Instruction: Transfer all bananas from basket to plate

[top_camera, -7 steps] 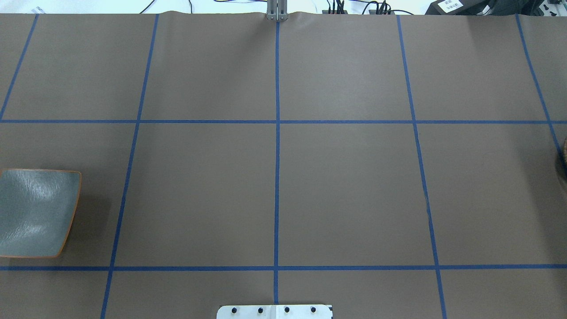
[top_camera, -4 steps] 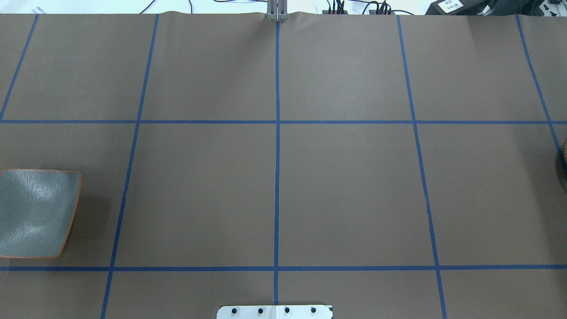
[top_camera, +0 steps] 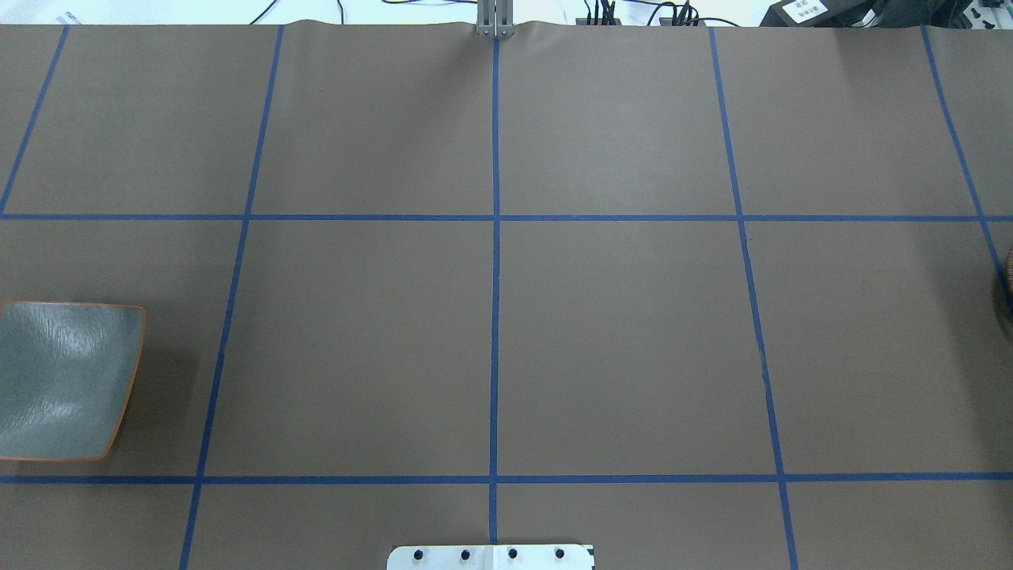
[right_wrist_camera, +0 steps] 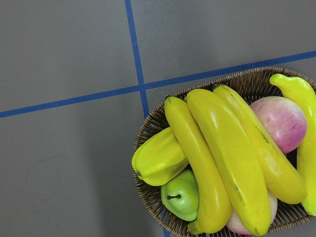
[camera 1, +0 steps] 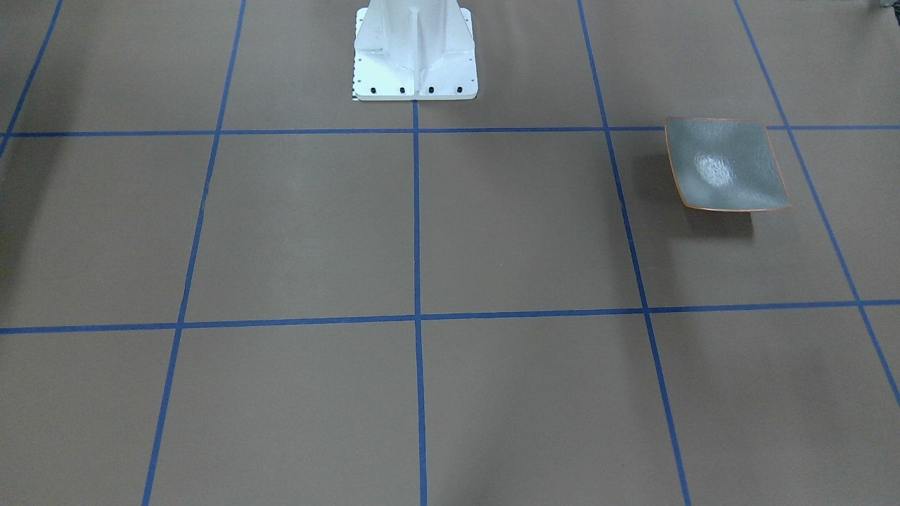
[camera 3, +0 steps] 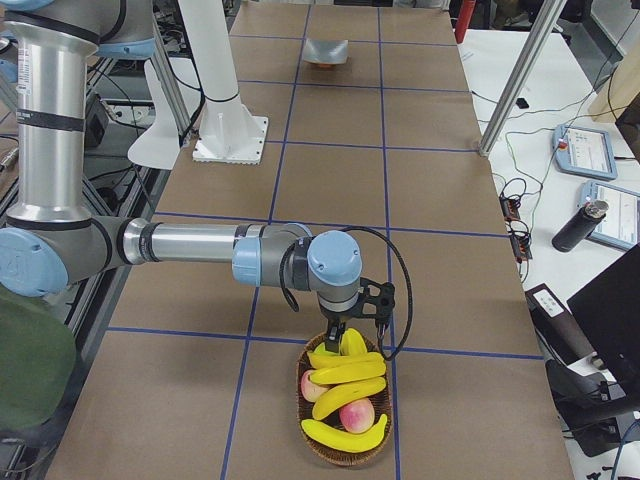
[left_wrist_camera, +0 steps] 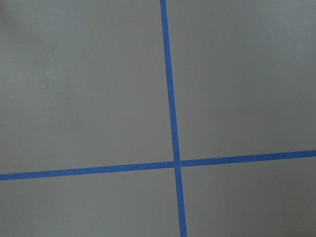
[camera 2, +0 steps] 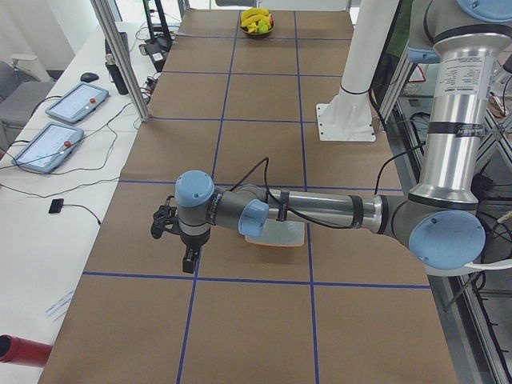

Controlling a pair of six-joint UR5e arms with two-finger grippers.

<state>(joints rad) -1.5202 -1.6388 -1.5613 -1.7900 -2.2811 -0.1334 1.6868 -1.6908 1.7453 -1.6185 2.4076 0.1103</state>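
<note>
Several yellow bananas (right_wrist_camera: 227, 163) lie in a woven basket (right_wrist_camera: 153, 123) with a green pear (right_wrist_camera: 182, 195) and pink peaches (right_wrist_camera: 281, 121). In the exterior right view my right gripper (camera 3: 335, 335) hangs just over the far rim of the basket (camera 3: 303, 385); whether it is open or shut I cannot tell. The grey-green plate (camera 1: 724, 165) sits at the table's other end with nothing on it (top_camera: 63, 380). My left gripper (camera 2: 189, 258) points down beside the plate (camera 2: 284, 234), which the forearm partly hides; its state cannot be told.
The white robot base (camera 1: 415, 53) stands at the table's near middle edge. Blue tape lines grid the brown table. A side table carries tablets (camera 2: 76, 100), cables and a bottle (camera 3: 580, 225). Metal posts (camera 3: 515, 80) rise along that side.
</note>
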